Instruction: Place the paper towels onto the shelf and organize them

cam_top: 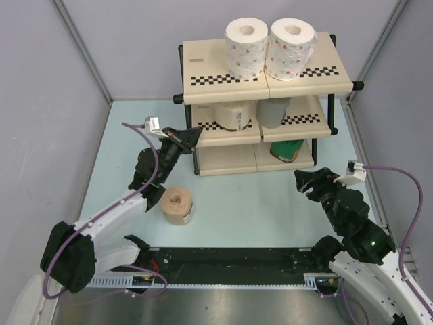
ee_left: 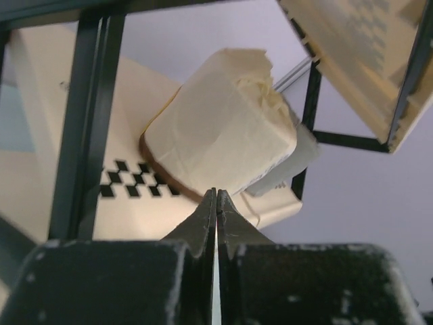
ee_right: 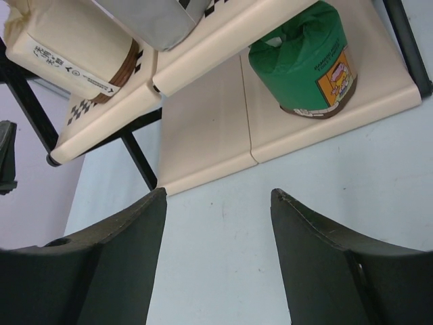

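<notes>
Paper towels: fat wrapped cylinders

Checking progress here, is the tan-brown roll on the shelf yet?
No, the tan-brown roll stands on the table, out in front of the shelf and apart from it.

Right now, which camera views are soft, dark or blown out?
Top external: even light, sharp; the two white red-dotted paper rolls on the cream-beige checkered shelf look nearly washed out. Left wrist: the cream paper roll is fairly sharp; the shut left gripper and upper-right shelf panel are soft. Right wrist: the green wrapped roll is crisp; the open right gripper reads as dark silhouette.
</notes>
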`<state>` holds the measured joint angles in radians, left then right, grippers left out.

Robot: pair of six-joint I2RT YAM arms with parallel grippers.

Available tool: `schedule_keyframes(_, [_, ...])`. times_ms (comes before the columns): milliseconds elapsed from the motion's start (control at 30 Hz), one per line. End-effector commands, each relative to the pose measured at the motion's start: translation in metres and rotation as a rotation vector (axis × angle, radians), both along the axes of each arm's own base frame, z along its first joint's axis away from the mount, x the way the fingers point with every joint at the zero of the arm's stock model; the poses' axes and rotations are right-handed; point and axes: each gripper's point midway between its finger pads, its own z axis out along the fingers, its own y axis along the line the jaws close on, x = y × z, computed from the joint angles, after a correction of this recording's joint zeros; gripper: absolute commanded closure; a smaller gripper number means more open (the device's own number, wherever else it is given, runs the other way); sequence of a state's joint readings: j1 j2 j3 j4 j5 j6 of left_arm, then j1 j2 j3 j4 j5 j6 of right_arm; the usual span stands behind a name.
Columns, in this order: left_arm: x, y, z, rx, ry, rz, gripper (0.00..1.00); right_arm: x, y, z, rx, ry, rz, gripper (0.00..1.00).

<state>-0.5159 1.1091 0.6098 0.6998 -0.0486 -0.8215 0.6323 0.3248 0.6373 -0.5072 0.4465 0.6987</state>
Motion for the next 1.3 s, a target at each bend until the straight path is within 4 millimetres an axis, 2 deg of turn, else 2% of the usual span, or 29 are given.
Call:
schedule_keyframes(0, [0.000,0.002,0.075,-0.263,-0.191,-0.014,0.99,-0.004,-0.013,0.008,0.000,-0.039,-0.038,0.32])
schedule_keyframes(33, [0.005,0.000,0.071,-0.284,-0.192,-0.013,1.00,-0.005,-0.014,0.009,0.004,-0.045,-0.041,0.32])
schedule_keyframes(100, [0.009,0.000,0.085,-0.326,-0.228,-0.011,1.00,-0.009,-0.018,0.014,0.017,-0.067,-0.046,0.32])
schedule_keyframes(167, [0.022,-0.006,0.079,-0.325,-0.198,0.001,1.00,-0.010,-0.020,0.016,0.016,-0.077,-0.051,0.32])
schedule_keyframes(200, [0.025,-0.007,0.086,-0.348,-0.207,-0.001,1.00,-0.012,-0.023,0.019,0.024,-0.091,-0.056,0.32])
schedule_keyframes(233, [0.031,-0.010,0.079,-0.350,-0.194,0.002,1.00,-0.013,-0.024,0.020,0.025,-0.099,-0.058,0.32])
schedule_keyframes(300, [0.037,-0.009,0.085,-0.382,-0.209,0.016,1.00,-0.016,-0.027,0.024,0.031,-0.121,-0.058,0.32])
schedule_keyframes(533, [0.063,-0.007,0.079,-0.399,-0.170,0.107,1.00,-0.022,-0.036,0.029,0.046,-0.145,-0.080,0.32])
schedule_keyframes(700, [0.079,-0.015,0.078,-0.379,-0.146,0.121,1.00,-0.023,-0.036,0.028,0.044,-0.139,-0.081,0.32])
schedule_keyframes(900, [0.090,-0.027,0.075,-0.346,-0.133,0.107,1.00,-0.025,-0.038,0.027,0.047,-0.139,-0.083,0.32])
schedule_keyframes(1067, [0.093,-0.032,0.064,-0.319,-0.109,0.122,1.00,-0.027,-0.040,0.027,0.048,-0.137,-0.086,0.32])
schedule_keyframes(1267, [0.093,-0.041,0.063,-0.318,-0.107,0.110,1.00,-0.027,-0.041,0.027,0.046,-0.135,-0.091,0.32])
